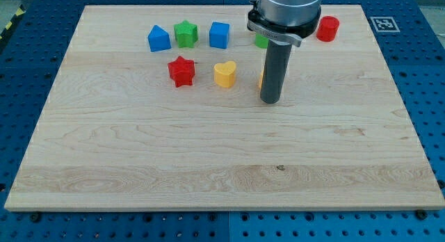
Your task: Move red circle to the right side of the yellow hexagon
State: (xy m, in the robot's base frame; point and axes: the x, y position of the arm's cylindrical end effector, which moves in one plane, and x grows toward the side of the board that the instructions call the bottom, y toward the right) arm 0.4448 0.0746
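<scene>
While the wooden bench [208, 144] filled most of the view, the arm's grey housing [285, 12] hung over its upper right part, and the dark rod came straight down from it. There was no hand on this rig, so nothing could be spread or pinched; I had only my tip [270, 101], resting on bare wood a little to the view's right of the yellow heart [224, 74].

A sliver of yellow-orange [261, 79] showed at the rod's left edge, which I took for the yellow hexagon, mostly hidden behind the rod. A green block [260, 41] was half covered by the housing too; its shape I could not tell.

The red circle [327, 28] sat near the view's top right, close to the bench's top edge and well apart from my tip. I judged the approach step was in hand: no push on it had begun. Next I would need to bring the tip round above the circle and drive it down and leftward, stopping just right of the hexagon.

Room there looked open. The blue triangular block [159, 39], green star [185, 33], blue cube [220, 35] and red star [181, 71] lay out of the path at the left.
</scene>
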